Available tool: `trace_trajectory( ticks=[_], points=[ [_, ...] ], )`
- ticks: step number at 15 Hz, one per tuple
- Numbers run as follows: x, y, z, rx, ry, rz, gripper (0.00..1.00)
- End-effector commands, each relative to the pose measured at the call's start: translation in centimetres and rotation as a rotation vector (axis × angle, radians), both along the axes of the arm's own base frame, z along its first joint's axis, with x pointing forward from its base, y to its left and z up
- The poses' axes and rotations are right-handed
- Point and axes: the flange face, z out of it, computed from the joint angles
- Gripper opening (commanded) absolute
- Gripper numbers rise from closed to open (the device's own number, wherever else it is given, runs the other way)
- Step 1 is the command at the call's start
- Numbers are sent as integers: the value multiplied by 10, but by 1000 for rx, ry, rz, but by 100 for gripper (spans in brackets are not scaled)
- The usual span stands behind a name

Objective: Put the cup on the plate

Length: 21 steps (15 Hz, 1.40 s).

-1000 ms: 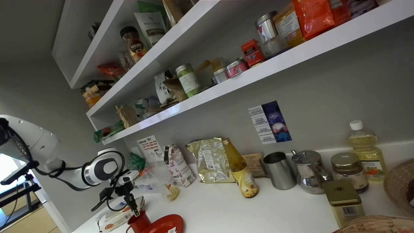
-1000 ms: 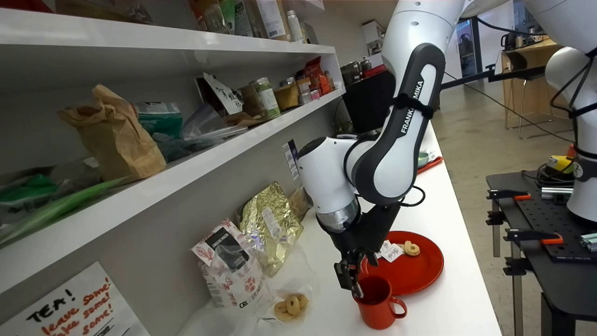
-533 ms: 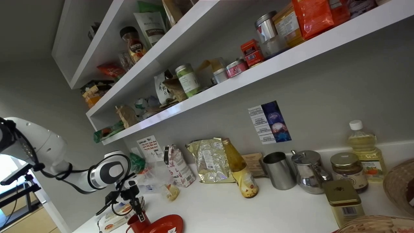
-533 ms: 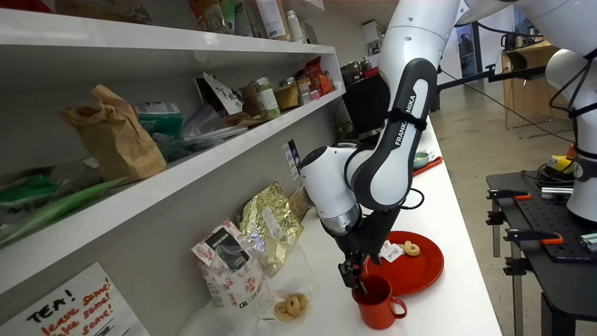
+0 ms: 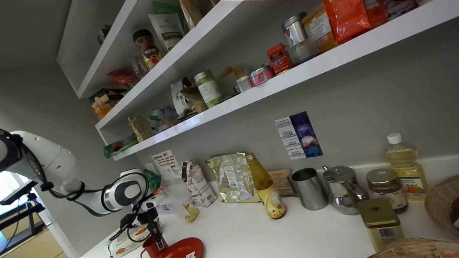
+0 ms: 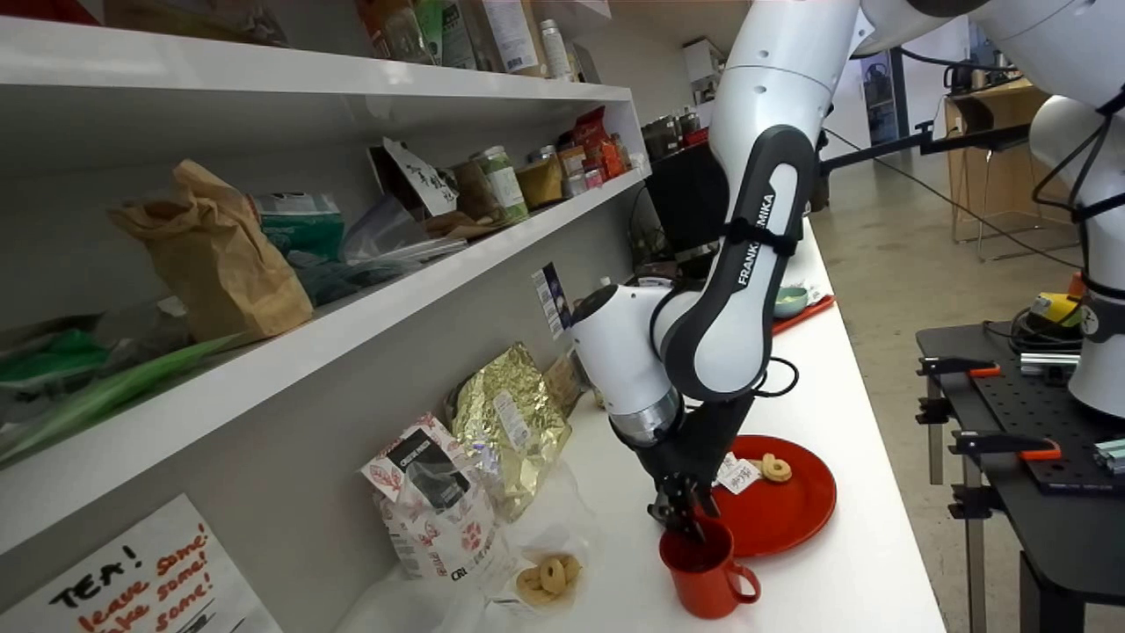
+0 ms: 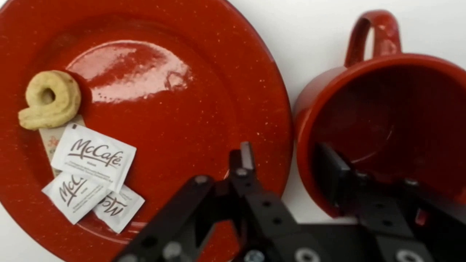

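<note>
In the wrist view we found the jaws of the gripper (image 7: 290, 160) spread. One finger (image 7: 248, 158) hung over the right edge of the speckled red plate (image 7: 174, 120); the opposite one reached into the mouth of the red mug (image 7: 386, 116). The mug's wall lay between the two; whether either pressed on it, we could not tell. The mug stood upright on the white countertop (image 7: 309, 32), at the right of the wrist frame, its handle towards the top. It was just beside the plate, off its surface; contact between their rims we could not establish.

On the plate, at the left of that frame, we noted a ring-shaped biscuit (image 7: 60, 105) lying partly over a beige packet (image 7: 50, 142). Below it were three overlapping white McCafé sachets (image 7: 96, 160).

At the lower middle of an exterior view we recorded a printed paper bag (image 6: 439, 505) and a gold foil bag (image 6: 511, 431). The Franka arm (image 6: 747, 246) stretched down from the upper right. At the lower right of an exterior view we logged a steel milk jug (image 5: 310, 190), a steel teapot (image 5: 342, 191) and an oil bottle (image 5: 407, 177).
</note>
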Motion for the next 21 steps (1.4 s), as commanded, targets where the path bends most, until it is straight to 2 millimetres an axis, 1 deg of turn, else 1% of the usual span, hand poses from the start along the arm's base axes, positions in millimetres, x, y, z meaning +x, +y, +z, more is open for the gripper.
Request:
trace_trajectory(
  ticks=[1,2,3,4,9,11,16,19,21],
  points=[
    [8,-4,-5,-6,15,8,16],
    [8,-4,-5,-6,16,8,9],
    [8,-5,-5,-5,17,7,1],
    [9,-4,-5,-4,16,7,0],
    [10,-2,0,0,7,9,2],
    [12,-1,6,5,-3,7,2],
    [21,0,35,20,-57,0,2],
    [21,-5,45,16,-74,-2,2],
    [22,-11,50,12,-82,-10,2]
  ],
)
